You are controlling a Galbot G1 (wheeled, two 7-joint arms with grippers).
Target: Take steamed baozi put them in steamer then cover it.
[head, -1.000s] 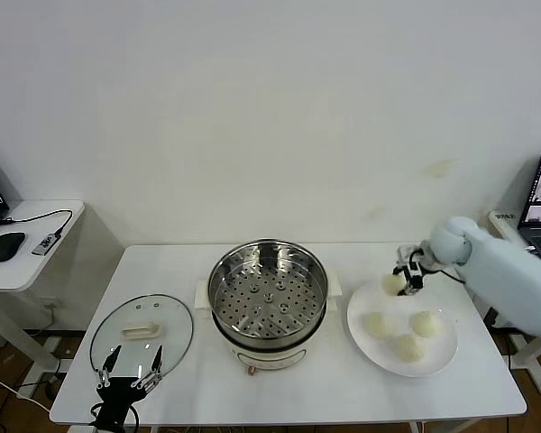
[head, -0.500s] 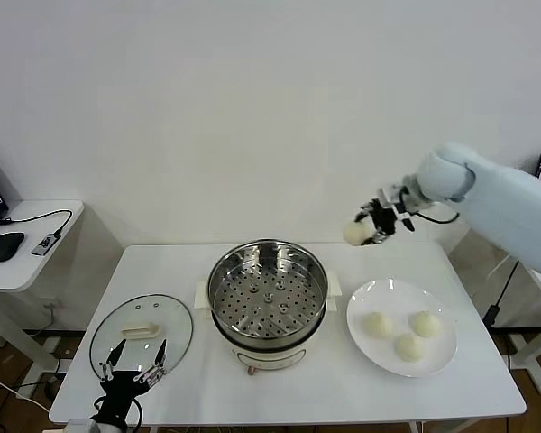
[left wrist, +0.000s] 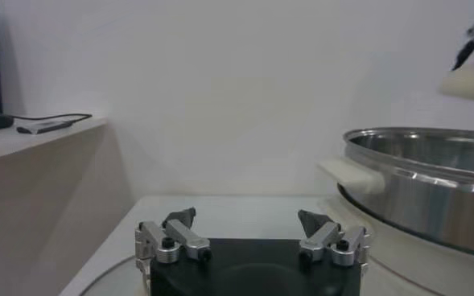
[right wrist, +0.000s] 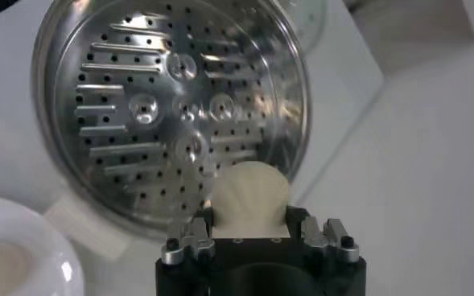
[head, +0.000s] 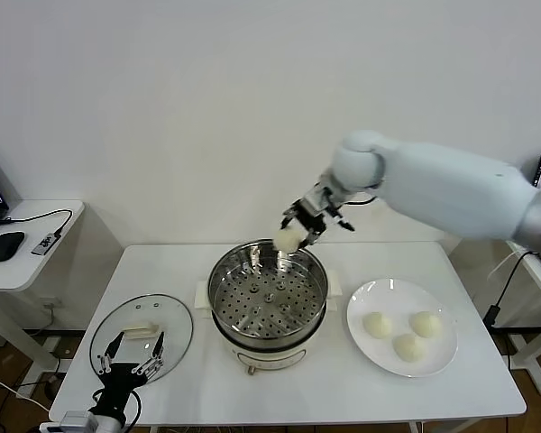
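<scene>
First baozi (head: 288, 239) being held in closed jaws of right gripper (head: 299, 227) above far rim of steamer (head: 267, 298). Three being left on plate (head: 442, 356). Next: lowering onto perforated tray, release. Left gripper (head: 131, 361) being parked wide open, empty, by cover (head: 142, 331).

Round shiny stainless-steel steamer (head: 267, 302) on cream-white base, mid table, perforated tray inside, nothing on tray yet. One small smooth cream-white baozi (head: 288, 239) up in air over steamer's far rim, pinched in right gripper (head: 299, 230); also seen at (right wrist: 249, 193) above tray edge. Three more same buns (head: 400, 332) clustered on plate to right of steamer, well apart from it. Round clear glass cover (head: 142, 334) with metal rim, cream bar handle, lying flat left of steamer.
</scene>
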